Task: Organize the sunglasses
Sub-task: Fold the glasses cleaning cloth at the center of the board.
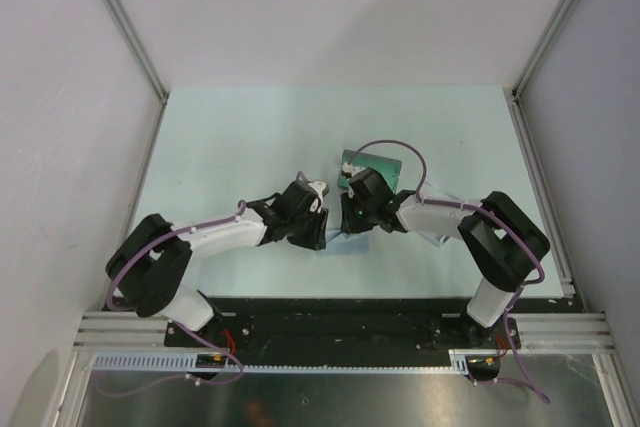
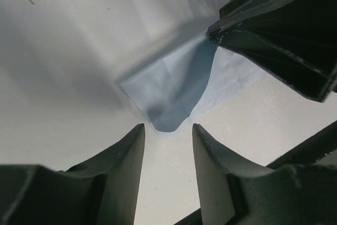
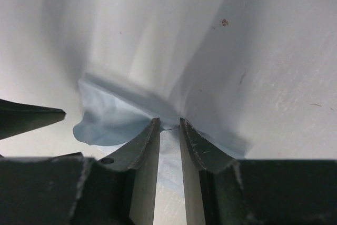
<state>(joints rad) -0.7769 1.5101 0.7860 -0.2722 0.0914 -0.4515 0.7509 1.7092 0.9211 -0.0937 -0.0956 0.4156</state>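
Note:
The square grey-blue cloth [image 1: 338, 239] lies on the table between my two grippers. My right gripper [image 3: 168, 121] is pinched on its middle, and the cloth [image 3: 108, 119] bunches up at the fingertips. In the left wrist view the cloth [image 2: 174, 82] rises in a fold toward the right gripper's fingers [image 2: 274, 30]. My left gripper [image 2: 167, 127] is open and empty, with the cloth's near corner just in front of its tips. From above, the left gripper [image 1: 318, 232] and right gripper [image 1: 347, 227] nearly touch. The sunglasses are hidden from every view.
A dark teal-grey rectangular case [image 1: 385, 164] lies just behind the right wrist, partly covered by it. The pale table [image 1: 250, 137] is bounded by white walls and metal rails on the left, right and near sides.

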